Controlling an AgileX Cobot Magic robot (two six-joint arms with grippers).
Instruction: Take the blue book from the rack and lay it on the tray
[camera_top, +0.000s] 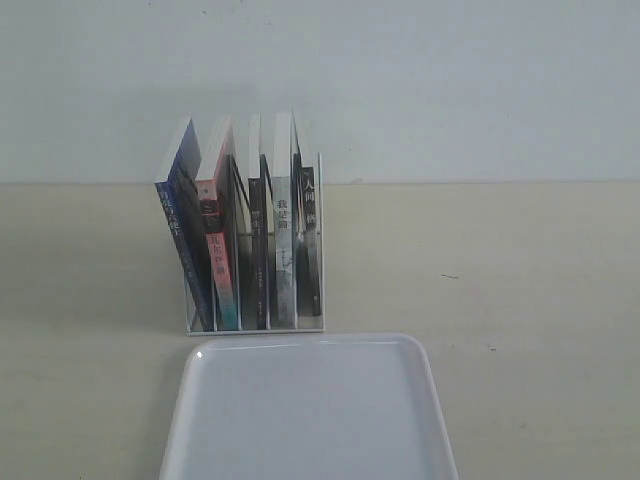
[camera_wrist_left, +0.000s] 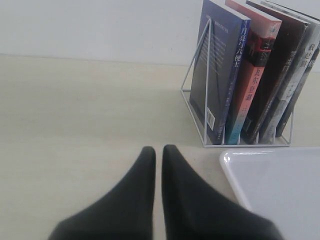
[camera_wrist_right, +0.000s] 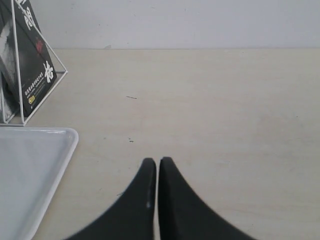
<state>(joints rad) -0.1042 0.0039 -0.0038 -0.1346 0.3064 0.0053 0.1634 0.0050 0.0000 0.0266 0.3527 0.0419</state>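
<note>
Both left gripper (camera_wrist_left: 158, 150) and right gripper (camera_wrist_right: 157, 161) pressed together (idle); spread your left, pinch blue book (camera_wrist_left: 220, 70) top, lift clear of rack (camera_wrist_left: 250, 146).

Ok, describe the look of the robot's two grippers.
The left gripper has two matte black jaws, broad at the base, tapering to rounded tips. The right gripper looks the same, with a tiny pale speck on one jaw. No cables or markings show.

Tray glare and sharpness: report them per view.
Exterior view: soft overall, spine titles barely legible, small glint on the tray corner. Left wrist view: left gripper blurred, blue book sharp. Right wrist view: right gripper soft-edged, faint sheen along the tray rim.
</note>
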